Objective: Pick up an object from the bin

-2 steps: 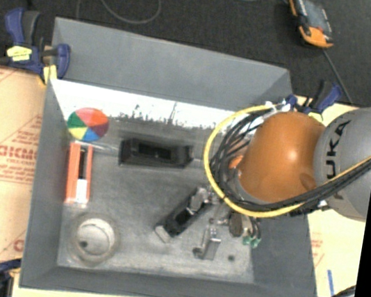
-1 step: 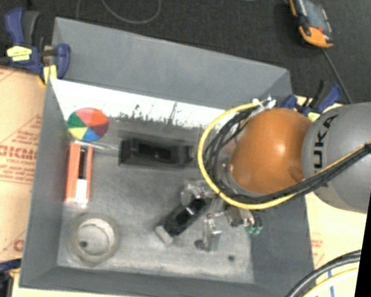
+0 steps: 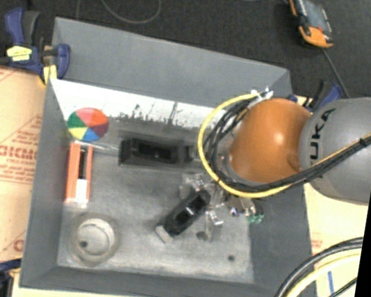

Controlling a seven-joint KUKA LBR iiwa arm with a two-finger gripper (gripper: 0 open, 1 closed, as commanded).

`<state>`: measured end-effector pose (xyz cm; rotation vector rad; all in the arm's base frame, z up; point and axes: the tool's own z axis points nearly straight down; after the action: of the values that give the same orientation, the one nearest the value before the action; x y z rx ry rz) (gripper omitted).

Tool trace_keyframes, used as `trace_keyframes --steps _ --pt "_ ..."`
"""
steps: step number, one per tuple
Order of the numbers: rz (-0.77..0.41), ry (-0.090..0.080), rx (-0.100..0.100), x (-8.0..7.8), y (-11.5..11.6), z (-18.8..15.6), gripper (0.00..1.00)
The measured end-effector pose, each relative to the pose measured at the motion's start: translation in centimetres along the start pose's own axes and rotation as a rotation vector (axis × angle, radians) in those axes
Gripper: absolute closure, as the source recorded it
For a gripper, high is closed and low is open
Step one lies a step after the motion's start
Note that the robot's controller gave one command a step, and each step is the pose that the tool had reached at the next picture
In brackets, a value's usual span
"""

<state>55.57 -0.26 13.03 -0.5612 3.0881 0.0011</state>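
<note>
We see the claw (image 3: 204,205) low in the right half of the bin (image 3: 50,178), hanging beneath the arm's orange cover (image 3: 268,140) and its loop of yellow and black cables (image 3: 205,137). Right at the claw lies a black oblong thing (image 3: 179,221) with a pale end. It rests slanted on the bin floor, its upper end at the claw and its pale lower end pointing toward the bin's near-left. We cannot tell whether the claw is open or closed, nor whether it grips that thing. A black box (image 3: 148,153) lies near, up and to the left by the back wall. Well apart on the left side we find an orange-and-white bar (image 3: 79,174), a many-coloured disc (image 3: 87,124) just above it, and a clear round glass (image 3: 93,238) in the near-left corner
</note>
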Motion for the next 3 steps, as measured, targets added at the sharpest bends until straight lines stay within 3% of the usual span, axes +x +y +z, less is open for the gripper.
trace_keyframes --steps 1,2,3 --pt "-0.067 -0.002 0.002 -0.8 0.4 0.3 0.00" --pt "-0.284 -0.003 0.002 -1.7 0.5 5.4 0.00" --pt "-0.295 -0.001 0.000 -2.1 0.6 7.5 1.00"
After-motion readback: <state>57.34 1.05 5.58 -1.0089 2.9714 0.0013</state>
